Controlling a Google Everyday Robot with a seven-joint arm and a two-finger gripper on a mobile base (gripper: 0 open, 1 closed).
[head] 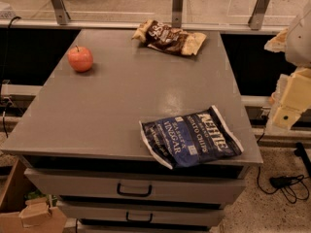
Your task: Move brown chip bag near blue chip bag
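Three things lie on the grey table (116,106): an apple (80,58) at ten o'clock, the brown chip bag (169,37) at twelve by the far edge, and the blue chip bag (192,136) at five by the near edge, well apart from it. The gripper (290,103) hangs off the table at three o'clock; it is wide open. From it the brown chip bag lies toward ten o'clock, long axis running left to right

Grey drawer cabinet (121,96), speckled floor (255,220).
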